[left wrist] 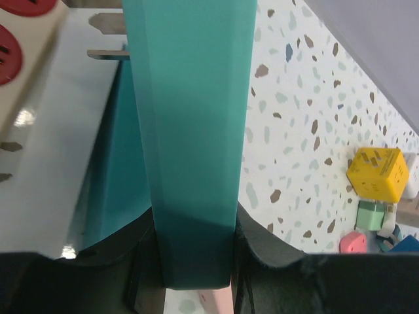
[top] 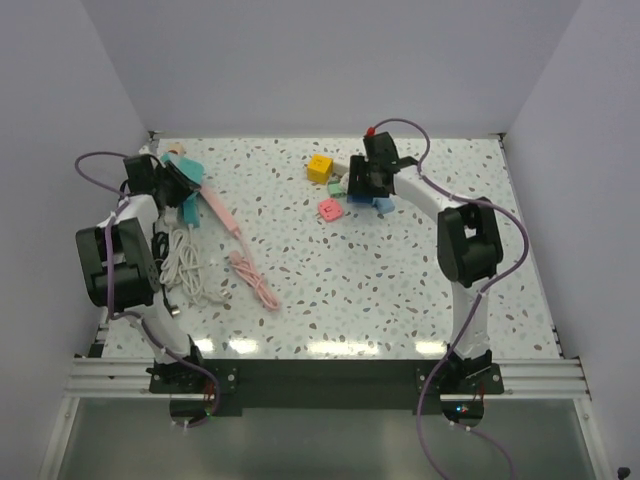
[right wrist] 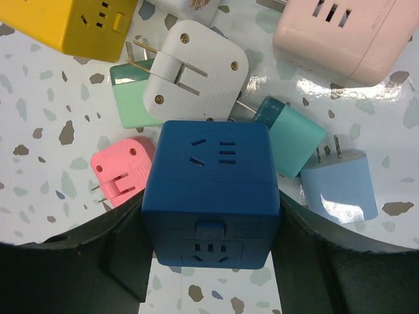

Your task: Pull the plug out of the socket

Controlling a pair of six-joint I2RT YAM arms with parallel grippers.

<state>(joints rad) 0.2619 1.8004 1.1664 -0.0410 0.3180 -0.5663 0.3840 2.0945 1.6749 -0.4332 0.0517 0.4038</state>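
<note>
At the far-left corner of the surface (top: pixel 400 290) the left pincer (left wrist: pixel 195 258) clamps the long teal block (left wrist: pixel 190 131), its long axis running straight ahead past the white socket strip (left wrist: pixel 59 118). Toward the right of the far edge, the right pincer (right wrist: pixel 209 261) grips a blue cube socket (right wrist: pixel 209 176).

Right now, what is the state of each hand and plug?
left hand, shut on teal block
teal block, held
right hand, shut on blue socket cube
blue socket cube, held, visible sockets empty
white plug, lying loose, prongs sideways
pink plug, lying loose
</note>
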